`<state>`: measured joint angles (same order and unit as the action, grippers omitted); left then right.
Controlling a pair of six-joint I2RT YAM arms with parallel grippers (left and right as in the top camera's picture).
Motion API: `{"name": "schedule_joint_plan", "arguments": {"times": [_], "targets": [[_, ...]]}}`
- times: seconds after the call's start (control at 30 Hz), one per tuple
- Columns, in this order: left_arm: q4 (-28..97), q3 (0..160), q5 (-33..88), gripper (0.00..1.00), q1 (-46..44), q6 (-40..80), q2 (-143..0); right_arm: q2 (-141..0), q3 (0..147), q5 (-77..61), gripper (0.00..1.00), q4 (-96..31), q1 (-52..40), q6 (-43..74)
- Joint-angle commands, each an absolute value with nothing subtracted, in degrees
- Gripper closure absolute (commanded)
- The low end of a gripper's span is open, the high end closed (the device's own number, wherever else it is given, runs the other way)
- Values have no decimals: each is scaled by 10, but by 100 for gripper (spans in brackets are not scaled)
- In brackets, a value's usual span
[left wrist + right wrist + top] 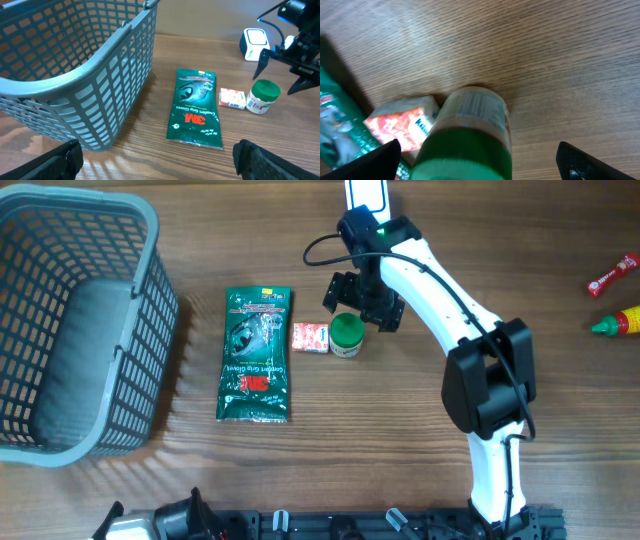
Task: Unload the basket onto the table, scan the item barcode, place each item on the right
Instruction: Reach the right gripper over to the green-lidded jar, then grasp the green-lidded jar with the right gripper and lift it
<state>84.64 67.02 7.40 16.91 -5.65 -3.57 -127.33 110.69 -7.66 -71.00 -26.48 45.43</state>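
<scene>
The right gripper (360, 305) hangs over the middle of the table (380, 440) with its 2 fingers spread wide and nothing between them. Directly below it stands the jar (347, 333), upright, with a green lid and a white printed label. From the right wrist view the jar (470, 125) sits centred between the open fingers, which are not touching it.

A small red and white box (309, 337) lies right against the jar's left side. Beside that is a flat green glove packet (256, 355). A grey basket (150, 350) stands at the far left, well apart from the jar.

The white scanner (366, 192) sits at the far edge of the table, behind the right arm. A red tube (612, 275) and a yellow bottle with a green tip (620, 323) lie off at the right edge.

The left gripper (160, 165) is spread wide too, empty, near the front edge of the table, with the basket and the packet in front of it.
</scene>
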Motion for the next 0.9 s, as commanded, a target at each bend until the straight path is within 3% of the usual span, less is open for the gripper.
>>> {"name": "schedule_joint_plan", "arguments": {"times": [0.0, 0.33, 0.7, 0.87], "targets": [[845, 670, 81, 0, 171, -55, -32, -1298, 1101, -89, 0, -704, -276, 467], [845, 670, 81, 0, 171, -55, -32, -1338, 1101, -93, 1, -698, -307, 540], [845, 670, 81, 0, 171, -55, -32, -1363, 1101, -86, 24, -698, -303, 614], [845, 670, 81, 0, 171, -55, -32, -1358, 1114, -95, 20, -713, -289, 580]]}}
